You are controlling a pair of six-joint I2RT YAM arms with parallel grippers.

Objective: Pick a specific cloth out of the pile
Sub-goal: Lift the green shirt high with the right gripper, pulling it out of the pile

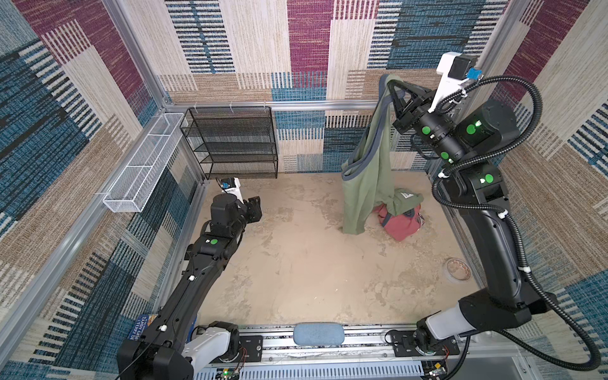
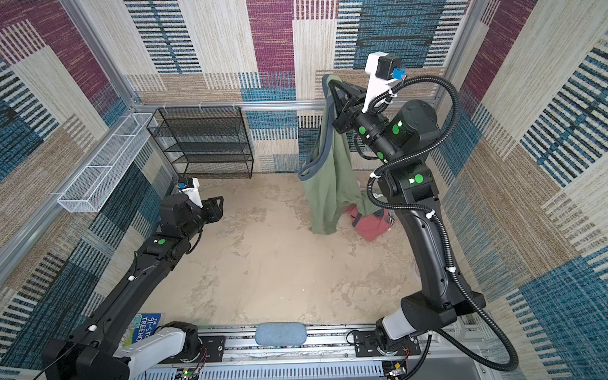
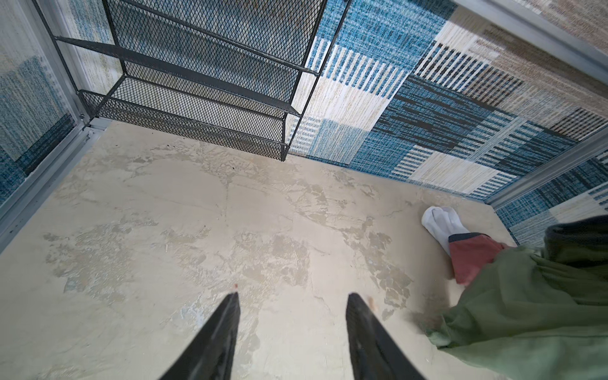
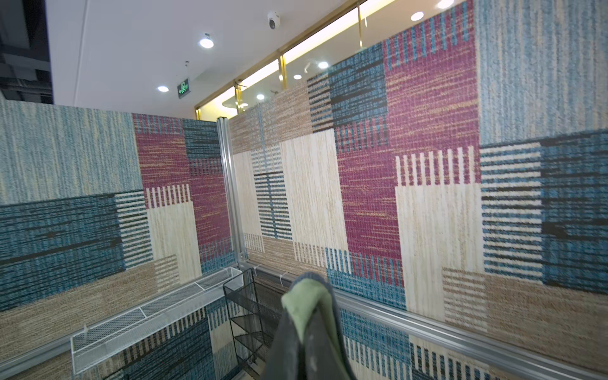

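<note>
A: Olive-green first: holding the large olive-green garment with grey-blue trim bands (image 1: 368, 171) high by one trimmed edge, pinching it between the pressed-together fingers of the right gripper (image 1: 391, 86).

B: Hanging free of everything, then?

A: Not quite. Trailing down to the mottled beige tabletop (image 1: 296, 263) at its lower hem, and draping one fold, the one bearing the small dark label (image 1: 404, 195), over the heap of mixed clothes (image 1: 399, 227).

B: Seeing what in that heap?

A: Making out a rust-red garment with blue trim (image 3: 473, 256) and a white garment (image 3: 441, 223) touching it.

B: And idling on the other side?

A: Yes: hovering low over bare tabletop with the left gripper (image 3: 291, 297), spreading its fingers around nothing, apart from the clothes.

B: Judging progress?

A: Counting the picking and lifting as done. Judging the rest to be carrying the garment clear of the heap, probably higher or sideways, then setting it down apart.
</note>
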